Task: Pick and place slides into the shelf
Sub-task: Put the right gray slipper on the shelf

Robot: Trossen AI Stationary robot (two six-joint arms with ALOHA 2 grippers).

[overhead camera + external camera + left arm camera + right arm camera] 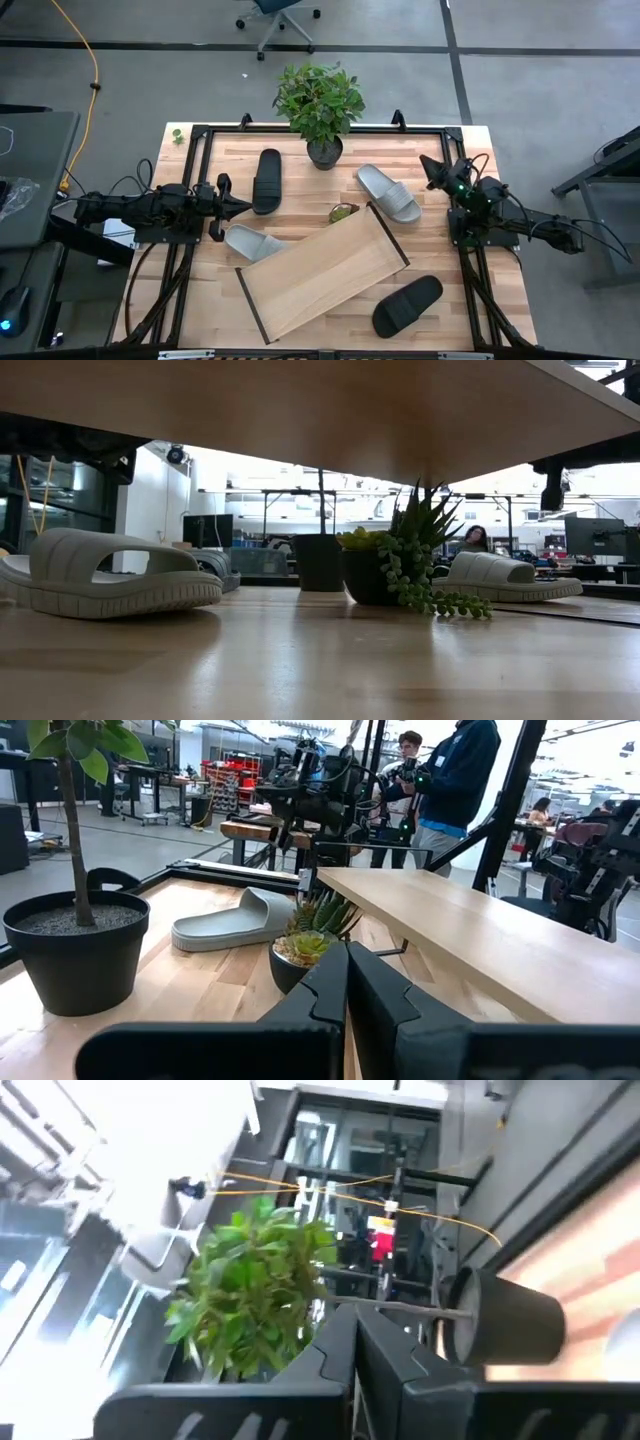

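Light-wood shelf (320, 275) lay empty and askew; four slides (389, 192) ringed it, unpicked. Both grippers, left (243, 208) and right (428, 166), flanked it, fingers closed on nothing.

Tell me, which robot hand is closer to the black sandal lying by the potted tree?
Left. The left gripper sits just beside that black sandal; the right gripper waits across the table, beyond the grey sandal.
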